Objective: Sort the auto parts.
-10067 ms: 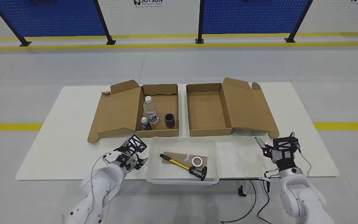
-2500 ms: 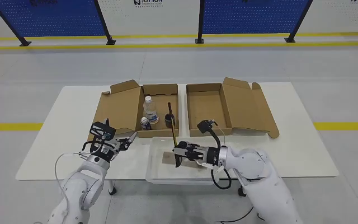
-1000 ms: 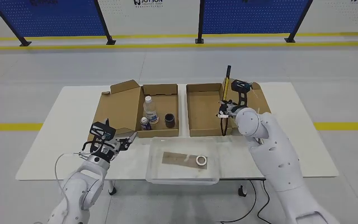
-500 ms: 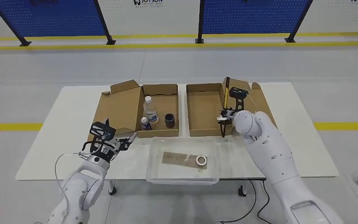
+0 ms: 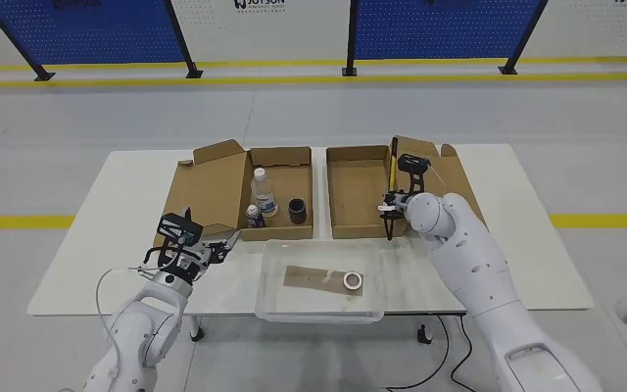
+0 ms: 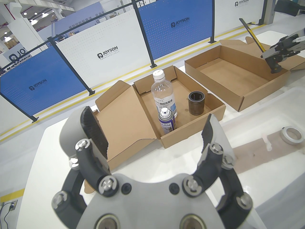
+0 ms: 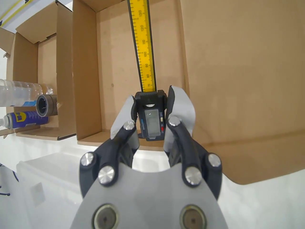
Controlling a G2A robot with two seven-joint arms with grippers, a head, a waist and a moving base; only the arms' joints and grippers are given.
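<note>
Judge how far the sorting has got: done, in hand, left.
Done: a bottle, a spray can and a black cylinder stand in the left box. In hand: the right end effector grips a caliper over the right box side wall. Left: a metal ring lies in the clear bin; the left end effector is open.

White table [image 5: 108, 245], two cardboard boxes [image 5: 294, 181] [image 5: 358, 196], clear bin [image 5: 294, 299]

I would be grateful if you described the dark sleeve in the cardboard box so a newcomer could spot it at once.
On the white table, find the open cardboard box on the robot's left, the one with three things standing in it. Next to the clear bottle and the small blue spray can stands the sleeve: the only short, dark, hollow cylinder, with no cap or label.
</note>
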